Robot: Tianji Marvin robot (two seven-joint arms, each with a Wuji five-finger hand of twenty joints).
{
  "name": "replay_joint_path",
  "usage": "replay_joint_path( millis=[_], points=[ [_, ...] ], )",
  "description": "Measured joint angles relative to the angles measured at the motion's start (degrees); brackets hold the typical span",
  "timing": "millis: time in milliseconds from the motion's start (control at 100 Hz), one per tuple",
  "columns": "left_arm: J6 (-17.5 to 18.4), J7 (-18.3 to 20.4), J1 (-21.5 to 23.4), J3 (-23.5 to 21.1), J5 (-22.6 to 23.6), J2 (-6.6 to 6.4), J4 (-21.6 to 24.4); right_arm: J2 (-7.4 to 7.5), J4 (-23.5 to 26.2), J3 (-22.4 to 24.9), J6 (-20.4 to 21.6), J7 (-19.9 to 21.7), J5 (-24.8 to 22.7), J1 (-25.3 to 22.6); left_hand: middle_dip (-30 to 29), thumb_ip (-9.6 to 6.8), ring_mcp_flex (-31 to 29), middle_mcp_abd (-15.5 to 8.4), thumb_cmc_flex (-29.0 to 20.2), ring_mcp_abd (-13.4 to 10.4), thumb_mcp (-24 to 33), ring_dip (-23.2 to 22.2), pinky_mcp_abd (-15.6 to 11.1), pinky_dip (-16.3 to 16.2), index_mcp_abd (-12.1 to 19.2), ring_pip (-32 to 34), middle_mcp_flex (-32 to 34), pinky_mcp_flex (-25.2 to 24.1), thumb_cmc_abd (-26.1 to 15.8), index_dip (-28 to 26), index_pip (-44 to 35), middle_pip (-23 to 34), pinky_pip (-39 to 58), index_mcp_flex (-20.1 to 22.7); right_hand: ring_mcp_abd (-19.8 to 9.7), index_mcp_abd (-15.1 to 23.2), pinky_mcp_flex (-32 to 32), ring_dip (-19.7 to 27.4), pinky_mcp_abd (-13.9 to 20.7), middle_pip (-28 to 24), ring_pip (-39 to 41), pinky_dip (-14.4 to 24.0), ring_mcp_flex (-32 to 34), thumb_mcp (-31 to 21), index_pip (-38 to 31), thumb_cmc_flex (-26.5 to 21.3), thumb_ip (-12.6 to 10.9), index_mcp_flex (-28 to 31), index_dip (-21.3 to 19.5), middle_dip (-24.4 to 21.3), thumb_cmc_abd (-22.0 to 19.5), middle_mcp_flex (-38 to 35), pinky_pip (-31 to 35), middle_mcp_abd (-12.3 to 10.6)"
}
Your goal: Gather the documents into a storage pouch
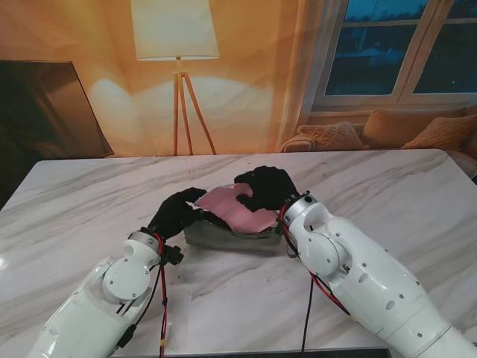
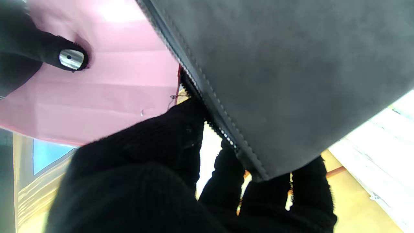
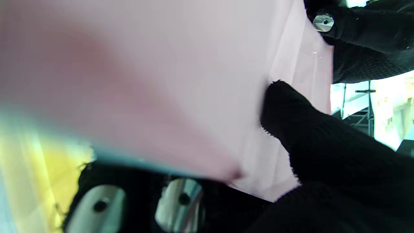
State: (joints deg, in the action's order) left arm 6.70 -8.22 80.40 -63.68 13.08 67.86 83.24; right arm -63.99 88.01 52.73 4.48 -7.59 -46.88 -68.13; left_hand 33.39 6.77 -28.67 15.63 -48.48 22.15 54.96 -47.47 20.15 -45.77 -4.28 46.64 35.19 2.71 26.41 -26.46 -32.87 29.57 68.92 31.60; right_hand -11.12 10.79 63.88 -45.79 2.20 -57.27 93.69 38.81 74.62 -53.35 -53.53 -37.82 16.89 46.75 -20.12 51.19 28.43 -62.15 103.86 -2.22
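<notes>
At mid-table, the black-gloved right hand (image 1: pixel 264 186) pinched a pink paper sheet (image 1: pixel 238 207) between thumb and fingers, while the left hand (image 1: pixel 177 212) was part open at the grey fabric pouch's (image 1: pixel 223 235) zippered edge.

The pouch (image 1: pixel 227 237) lies on the table (image 1: pixel 417 186) at centre, straight ahead of me at 12 o'clock, between my two arms. My left hand (image 1: pixel 175 212) sits at the pouch's 9 o'clock end, fingers (image 2: pixel 226 174) part open at its zippered edge (image 2: pixel 207 106). The document (image 1: pixel 240 207) leans out of the pouch mouth toward 12 o'clock, its nearer part inside. My right hand (image 1: pixel 267 188) is at the sheet's 2 o'clock corner, gripping it. Behind the table: lamp (image 1: pixel 176 45) at 11 o'clock, sofa (image 1: pixel 387 130) at 2 o'clock.
</notes>
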Motion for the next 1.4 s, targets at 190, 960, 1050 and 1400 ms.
replay_joint_path(
  millis=[190, 960, 1050, 1400],
  points=[
    [-0.7, -0.4, 0.2, -0.3, 0.2, 0.07, 0.2, -0.34, -0.9, -0.6, -0.5, -0.8, -1.4, 0.2, -0.1, 0.01, 0.0, -0.1, 0.0, 0.0, 0.0, 0.1, -0.1, 0.1, 0.0, -0.6, 0.1, -0.1, 0.0, 0.6, 1.7, 0.2, -0.1, -3.8, 0.0, 0.0, 0.0, 0.0, 0.0, 0.0, 0.0, -0.1, 0.0, 0.0, 0.0, 0.0, 0.0, 0.0, 0.0, 0.5, 0.0, 0.0, 0.2, 0.0],
    [-1.9, -1.8, 1.5, -2.9, 1.2, 0.52, 1.1, -0.19, -3.9, -3.9, -0.8, -1.8, -3.8, 3.8, -2.4, -0.21, 6.6, -0.8, 2.1, -0.1, -0.1, 3.5, -1.7, 0.3, -0.4, -7.8, -9.3, -2.7, -0.6, -2.3, -1.3, -2.4, -2.0, -9.8, 0.0, 0.0, 0.0, 0.0, 0.0, 0.0, 0.0, -0.1, 0.0, 0.0, -0.1, 0.0, 0.0, 0.0, 0.0, 0.5, 0.0, 0.0, 0.2, 0.0],
    [-2.3, -0.8, 2.0, -3.4, 0.9, 0.35, 1.8, -0.32, -4.6, -4.5, -1.3, -1.9, -3.7, 4.4, -2.4, -0.33, 8.2, -0.8, 2.7, -0.1, -0.7, 3.8, -1.9, 0.3, -0.4, -8.6, -9.4, -3.2, -0.7, -1.4, 0.6, -2.5, -2.8, -9.8, 0.0, 0.0, 0.0, 0.0, 0.0, 0.0, 0.0, -0.1, 0.0, 0.0, -0.1, 0.0, 0.0, 0.0, 0.0, 0.5, 0.0, 0.0, 0.2, 0.0],
    [-2.9, 1.9, 4.6, -7.4, 3.9, -0.71, 4.6, -0.51, -5.8, -5.7, -2.2, -1.8, -4.3, 5.8, -3.8, -0.61, 10.4, -2.2, 5.8, -1.8, -2.3, 4.3, -3.7, 0.8, -0.4, -11.5, -13.8, -5.4, -0.8, 2.8, 10.3, -6.4, -6.1, -12.4, 0.0, 0.0, 0.0, 0.0, 0.0, 0.0, 0.0, -0.2, 0.0, 0.0, -0.1, 0.0, 0.0, 0.0, 0.0, 0.5, 0.0, 0.0, 0.2, 0.0]
  ],
)
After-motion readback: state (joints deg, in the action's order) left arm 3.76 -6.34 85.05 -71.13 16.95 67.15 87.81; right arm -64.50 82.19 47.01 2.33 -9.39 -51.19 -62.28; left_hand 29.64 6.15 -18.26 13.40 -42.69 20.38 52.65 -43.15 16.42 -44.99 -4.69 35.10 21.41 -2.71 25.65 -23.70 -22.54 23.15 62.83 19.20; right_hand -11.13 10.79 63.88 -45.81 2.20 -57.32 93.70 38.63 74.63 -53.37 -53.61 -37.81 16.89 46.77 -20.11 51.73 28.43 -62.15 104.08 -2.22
